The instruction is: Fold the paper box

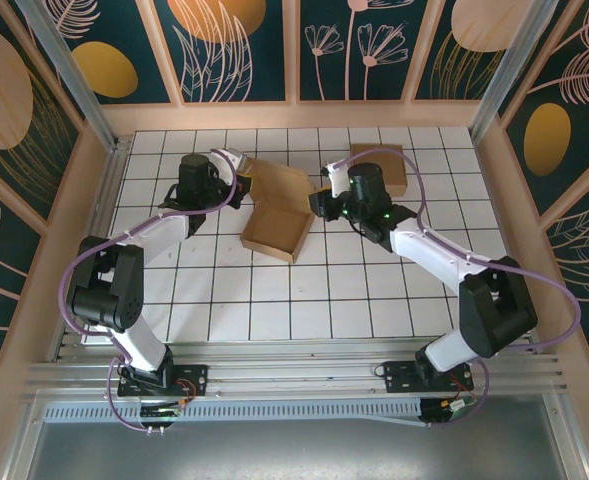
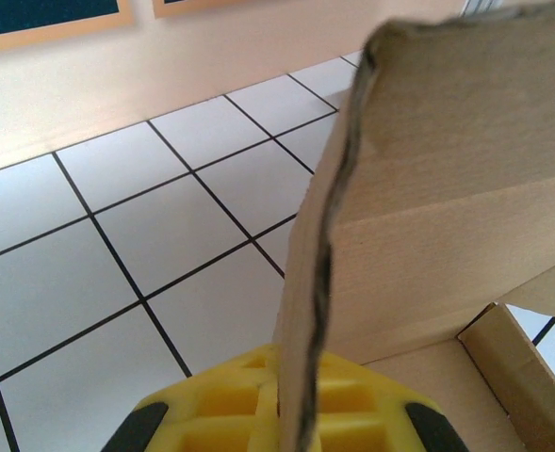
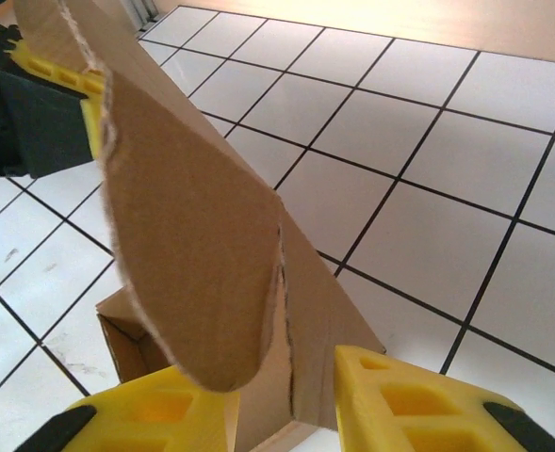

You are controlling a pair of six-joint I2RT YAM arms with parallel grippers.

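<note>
- From the top camera, the paper box [image 1: 276, 233] sits open on the white gridded surface [image 1: 224, 300], near the middle and between the two arms.
- A wide flap [image 1: 277, 185] rises from the back of the box, towards the far wall.
- The left end effector [image 1: 236, 182] meets the left edge of that flap, and the right end effector [image 1: 319, 203] is at the flap's right corner.
- A closed cardboard box [image 1: 392, 165] lies on the surface behind the right arm, apart from the open one.
- From the left wrist camera, the flap stands upright, edge-on, and runs down into the gap between the yellow fingers [image 2: 225, 400].
- The left end effector is closed tight on the flap's edge.
- The inside of the box, with a corner tab [image 2: 513, 363], shows at lower right.
- From the right wrist camera, a rounded tab [image 3: 197, 245] and the sloping panel behind it fill the space between the two yellow fingers [image 3: 404, 405].
- The jaws stand narrow around the cardboard, one finger on each side, but I cannot tell whether they actually press it.
- At upper left the other arm's black and yellow fingers clamp the far edge of the same flap.
- An open corner of the box shows low on the left, resting on the tiles.
</note>
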